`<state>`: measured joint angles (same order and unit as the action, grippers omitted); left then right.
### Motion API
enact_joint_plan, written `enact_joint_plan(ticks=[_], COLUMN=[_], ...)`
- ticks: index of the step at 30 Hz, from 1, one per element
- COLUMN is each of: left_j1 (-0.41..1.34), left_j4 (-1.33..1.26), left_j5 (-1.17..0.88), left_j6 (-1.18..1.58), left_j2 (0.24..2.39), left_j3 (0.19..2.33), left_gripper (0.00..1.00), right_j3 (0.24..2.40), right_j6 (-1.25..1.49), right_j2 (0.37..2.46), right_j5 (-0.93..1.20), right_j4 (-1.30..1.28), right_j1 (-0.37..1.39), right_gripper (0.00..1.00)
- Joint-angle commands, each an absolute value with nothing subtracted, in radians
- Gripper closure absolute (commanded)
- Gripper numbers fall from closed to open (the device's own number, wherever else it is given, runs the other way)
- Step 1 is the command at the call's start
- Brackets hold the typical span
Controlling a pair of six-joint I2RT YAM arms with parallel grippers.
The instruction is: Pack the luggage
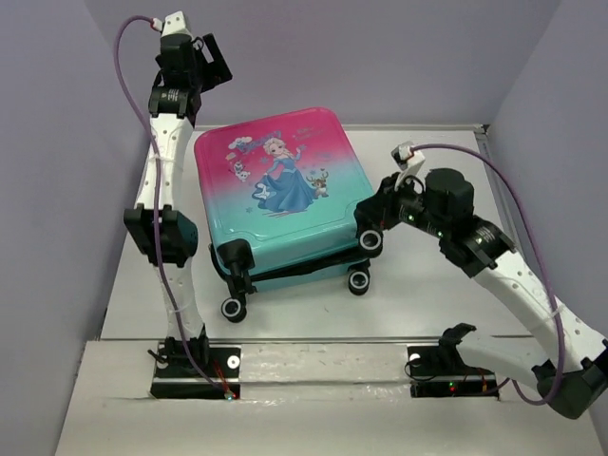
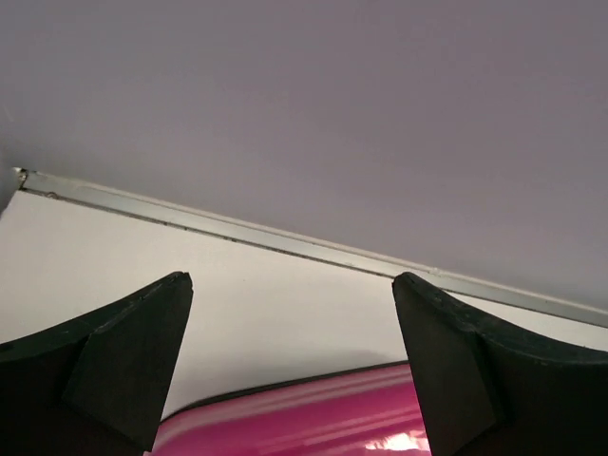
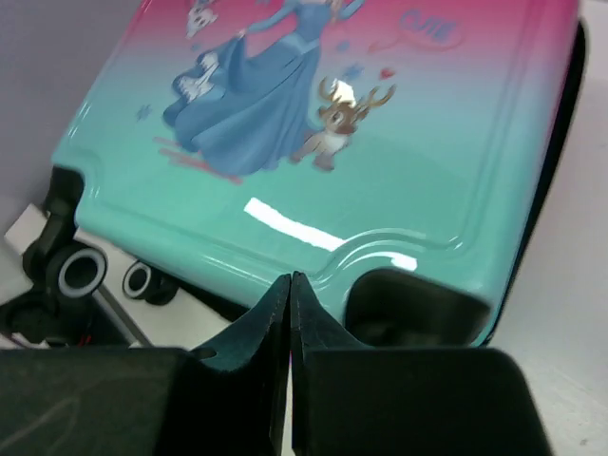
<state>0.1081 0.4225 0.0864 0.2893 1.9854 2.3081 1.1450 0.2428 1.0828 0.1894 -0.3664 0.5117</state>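
Observation:
The luggage (image 1: 280, 195) lies flat on the white table, a pink-to-teal hard shell with a princess in a blue dress on top. Its lid is down, with a dark gap showing along the near edge. My left gripper (image 1: 217, 62) is open and empty, held high beyond the case's far-left corner. The left wrist view shows it (image 2: 293, 277) above the pink far edge (image 2: 304, 418). My right gripper (image 1: 364, 220) is shut, with nothing visible between its fingers. It sits at the case's near-right corner by a wheel. In the right wrist view its tips (image 3: 291, 277) meet the teal shell's edge (image 3: 285, 142).
Black wheels (image 1: 234, 309) (image 1: 359, 279) stick out at the near side of the case. Purple walls close in the table at the back and both sides. A metal strip (image 2: 285, 242) runs along the table's far edge. A raised ledge (image 1: 313, 347) with the arm bases runs along the near edge.

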Motion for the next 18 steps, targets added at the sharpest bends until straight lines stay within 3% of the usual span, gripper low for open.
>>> enact_joint_plan(ticks=[1,9,15,18], left_j1=[0.043,0.009,0.018,0.02], left_j4=[0.448,0.189,0.216,0.241], left_j5=[-0.156,-0.365,-0.509,-0.592], left_j6=[0.347,0.312,0.198,0.181], left_j2=[2.138,2.348,2.474,2.439], left_j3=[2.485,2.543,2.484,2.324], left_gripper=[0.03,0.05,0.08,0.11], right_j3=[0.959,0.775,0.871,0.951], right_j6=[0.307,0.382,0.371,0.354], right_j2=[0.993,1.003,1.205,1.329], right_j5=[0.11,0.094,-0.058,-0.147], right_j4=[-0.433,-0.43,-0.286,-0.241], right_j1=[0.624,0.799,0.799,0.79], right_gripper=[0.93,0.93,0.93,0.93])
